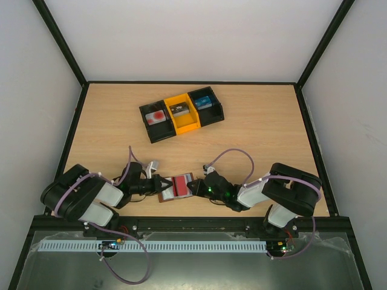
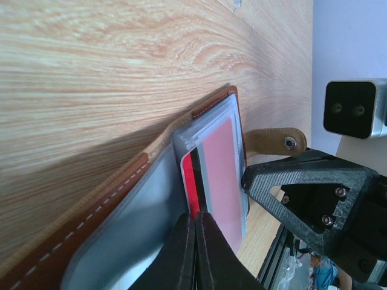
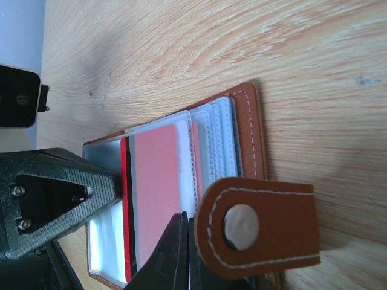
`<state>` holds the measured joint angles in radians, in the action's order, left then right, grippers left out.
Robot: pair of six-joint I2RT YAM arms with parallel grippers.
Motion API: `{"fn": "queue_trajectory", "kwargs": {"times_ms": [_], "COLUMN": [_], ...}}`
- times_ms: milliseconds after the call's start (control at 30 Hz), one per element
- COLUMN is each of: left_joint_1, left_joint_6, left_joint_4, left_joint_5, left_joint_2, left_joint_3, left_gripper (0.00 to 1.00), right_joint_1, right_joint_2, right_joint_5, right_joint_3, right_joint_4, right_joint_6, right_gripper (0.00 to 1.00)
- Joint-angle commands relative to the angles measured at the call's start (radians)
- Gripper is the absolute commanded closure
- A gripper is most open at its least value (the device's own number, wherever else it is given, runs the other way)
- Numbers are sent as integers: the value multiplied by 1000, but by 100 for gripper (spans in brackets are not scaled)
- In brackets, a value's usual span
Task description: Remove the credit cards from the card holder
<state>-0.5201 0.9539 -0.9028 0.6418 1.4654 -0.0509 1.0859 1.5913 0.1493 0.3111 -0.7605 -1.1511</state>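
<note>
Seen from above, a pale wooden counter (image 1: 260, 133) has two black arms reaching inward from its near edge. Between them, close to that edge, lies the card holder (image 1: 166, 194), a small brown wallet spread open, with a red-pink card (image 1: 180, 186) showing inside. The left hand (image 1: 161, 183) meets its left side and the right hand (image 1: 195, 188) its right side. Well apart, farther back, stands a three-part tray (image 1: 187, 128) coloured black, yellow and black. A whitish card (image 1: 156, 116) with a red round mark lies in its left compartment.

In the left wrist view, the left hand (image 2: 195, 220) is clenched, its two fingers pressed together. Their tips sit at the edge of the red-pink card (image 2: 221, 169), which lies in a clear sleeve (image 2: 208, 130) of the open card holder (image 2: 84, 220). (We cannot tell whether the card's thin edge is caught between them.) A brown tab (image 2: 272, 141) with a metal snap sticks out at the far side. Just below it, the right hand (image 2: 247, 179) touches the holder's edge.

In the right wrist view, the right hand (image 3: 183, 226) is also clenched, fingers together, beside the tab (image 3: 260, 226), which fills the foreground. Beyond lie the card holder (image 3: 245, 139) and the red-pink card (image 3: 156, 193), with the left hand (image 3: 119, 184) at the card's far edge.
</note>
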Motion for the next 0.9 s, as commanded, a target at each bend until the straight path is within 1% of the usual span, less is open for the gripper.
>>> {"fn": "queue_trajectory", "kwargs": {"times_ms": [0, 100, 167, 300, 500, 567, 667, 867], "left_joint_1": [24, 26, 26, 26, 22, 20, 14, 3], "left_joint_6": [-40, -46, -49, -58, -71, -73, -67, -51], "left_joint_4": [26, 48, 62, 105, 152, 146, 114, 66], "left_joint_5": [19, 17, 11, -10, -51, -52, -36, -31], "left_joint_2": [-38, -61, -75, -92, -110, -105, -87, -53], "left_joint_3": [10, 7, 4, -1, 3, 3, 4, 5], "left_gripper": [97, 97, 95, 81, 70, 68, 64, 60], "right_joint_1": [0, 0, 1, 0, 0, 1, 2, 4], "right_joint_2": [10, 14, 22, 18, -96, -138, -180, -183], "right_joint_5": [-48, -51, -45, -30, -43, -47, -45, -16], "right_joint_3": [-32, -31, -27, -22, -2, 13, 45, 84], "right_joint_4": [144, 151, 145, 144, 232, 273, 320, 312], "right_joint_6": [-8, -11, -9, -11, -4, 8, 20, 25], "right_gripper": [98, 98, 98, 98, 89, 85, 83, 81]}}
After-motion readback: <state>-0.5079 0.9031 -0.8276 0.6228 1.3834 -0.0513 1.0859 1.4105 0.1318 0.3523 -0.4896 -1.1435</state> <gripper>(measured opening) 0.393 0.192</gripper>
